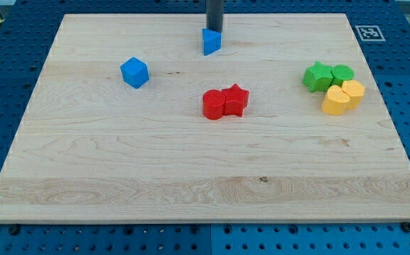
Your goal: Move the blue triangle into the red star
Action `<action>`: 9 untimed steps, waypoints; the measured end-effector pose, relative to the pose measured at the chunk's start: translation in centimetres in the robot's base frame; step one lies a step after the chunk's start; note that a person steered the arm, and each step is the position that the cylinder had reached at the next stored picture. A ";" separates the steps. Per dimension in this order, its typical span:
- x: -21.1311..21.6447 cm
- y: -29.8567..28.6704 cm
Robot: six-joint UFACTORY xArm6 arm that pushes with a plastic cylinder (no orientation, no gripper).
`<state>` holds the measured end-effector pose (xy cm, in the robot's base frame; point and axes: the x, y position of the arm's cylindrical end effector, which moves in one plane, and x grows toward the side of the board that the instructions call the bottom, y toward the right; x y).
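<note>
The blue triangle (211, 41) lies near the top middle of the wooden board (120, 163). My tip (214, 30) stands right behind it, at its top edge, touching or nearly touching it. The red star (236, 99) lies below the triangle near the board's middle, pressed against a red round block (214, 105) on its left. The rod comes down from the view's top.
A blue cube (134, 72) sits to the left of the triangle. At the view's right, two green blocks (319, 76) (342, 74) and two yellow blocks (336, 100) (353, 91) are clustered together. A blue pegboard surrounds the board.
</note>
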<state>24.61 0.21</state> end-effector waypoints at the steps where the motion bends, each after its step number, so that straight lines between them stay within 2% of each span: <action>1: 2.6 -0.1; 2: 4.7 1.4; 6: 5.5 3.3; 9: 6.3 -1.9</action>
<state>30.88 -1.65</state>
